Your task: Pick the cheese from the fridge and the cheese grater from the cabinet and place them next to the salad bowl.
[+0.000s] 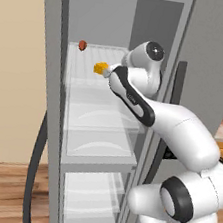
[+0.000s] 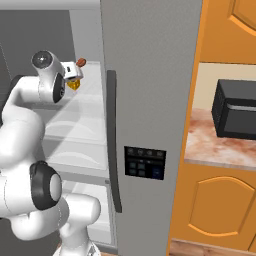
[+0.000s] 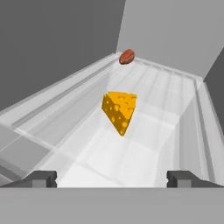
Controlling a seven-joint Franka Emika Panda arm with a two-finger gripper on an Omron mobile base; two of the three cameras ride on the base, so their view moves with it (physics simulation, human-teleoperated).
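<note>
The cheese [image 3: 119, 111], a small yellow-orange wedge with holes, lies on the top clear shelf of the open fridge [image 1: 43, 73]. It also appears as cheese [image 1: 100, 68] in the left base view and cheese [image 2: 74, 84] in the right base view, just past the hand. My gripper [image 3: 112, 178] is open, its two fingertips [image 3: 43, 178] spread wide a short way in front of the wedge, with nothing between them. The arm reaches into the fridge at top-shelf height.
A small reddish-brown round item [image 3: 127, 56] sits at the back of the same shelf, also seen as round item [image 1: 82, 45]. The fridge door [image 2: 150, 125] stands open to the left. A black microwave [image 2: 235, 110] rests on the counter beside orange cabinets.
</note>
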